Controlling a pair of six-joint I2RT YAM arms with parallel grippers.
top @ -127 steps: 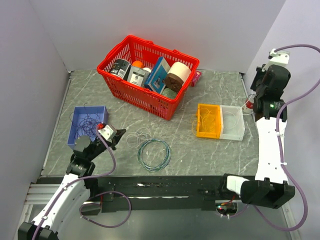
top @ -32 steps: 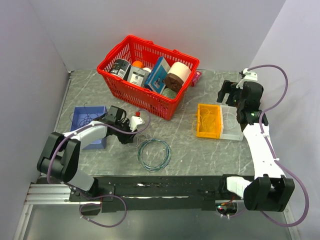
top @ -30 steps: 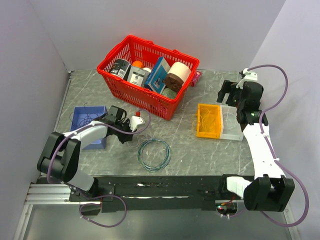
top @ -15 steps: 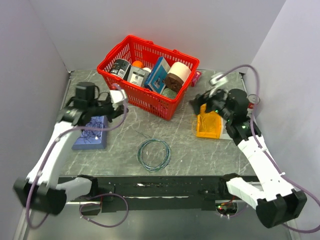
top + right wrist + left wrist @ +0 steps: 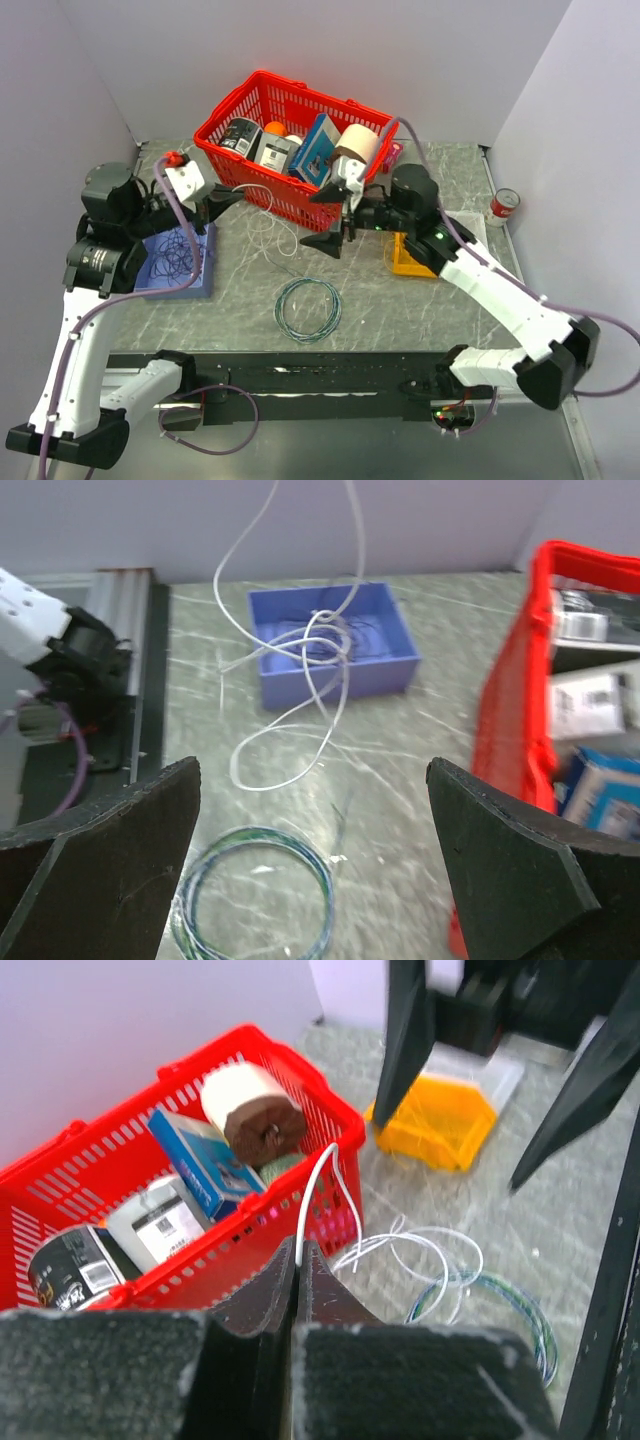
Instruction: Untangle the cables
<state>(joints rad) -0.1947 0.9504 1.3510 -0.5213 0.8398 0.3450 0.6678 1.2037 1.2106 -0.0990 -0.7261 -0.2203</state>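
Note:
My left gripper (image 5: 232, 196) is raised in front of the red basket and shut on a thin white cable (image 5: 262, 222), which hangs in loose loops above the table. In the left wrist view the jaws (image 5: 297, 1247) pinch the white cable (image 5: 318, 1185) at its upper end. Thin dark cables (image 5: 178, 255) lie tangled in the blue bin (image 5: 199, 286). My right gripper (image 5: 326, 219) stands wide open just right of the hanging cable, holding nothing. The right wrist view has the white cable (image 5: 322, 685) dangling ahead of the open gripper (image 5: 310, 855), in front of the blue bin (image 5: 385, 670).
A red basket (image 5: 232, 165) of boxes and rolls stands at the back. A teal-green cable ring (image 5: 308, 309) lies on the table near the middle front. An orange and clear bin (image 5: 408, 262) sits under the right arm. A can (image 5: 503, 206) stands far right.
The left gripper shut on the white cable and lifted it up in front of the basket. The right arm swung left from the orange bin to the table's middle.

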